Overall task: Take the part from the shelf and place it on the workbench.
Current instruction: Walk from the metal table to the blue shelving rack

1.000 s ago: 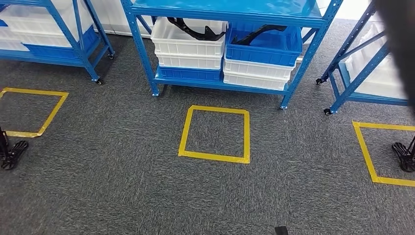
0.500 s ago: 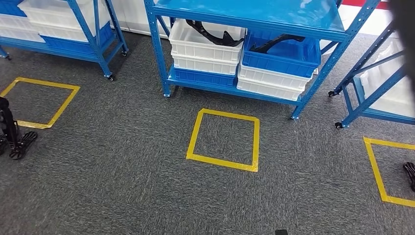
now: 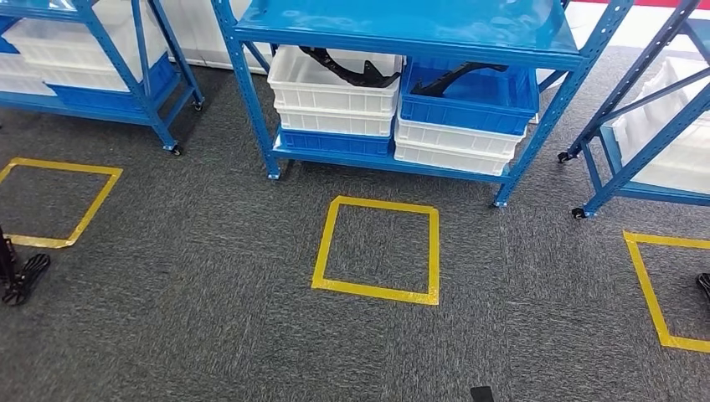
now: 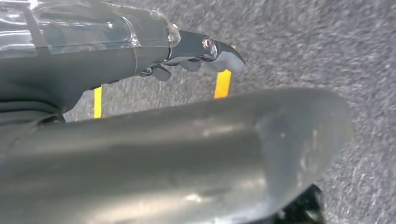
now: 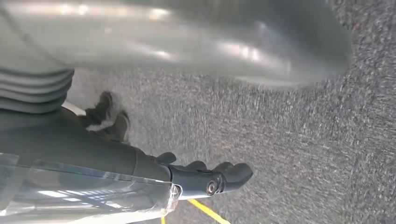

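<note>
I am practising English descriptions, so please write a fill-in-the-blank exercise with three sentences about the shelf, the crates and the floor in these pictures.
1. The yellow tape square in front of the middle shelf lies on grey ____.
2. The black part on the left rests in a ____ crate.
3. The other black part rests in a ____ crate.

Missing words: carpet; white; blue
</note>
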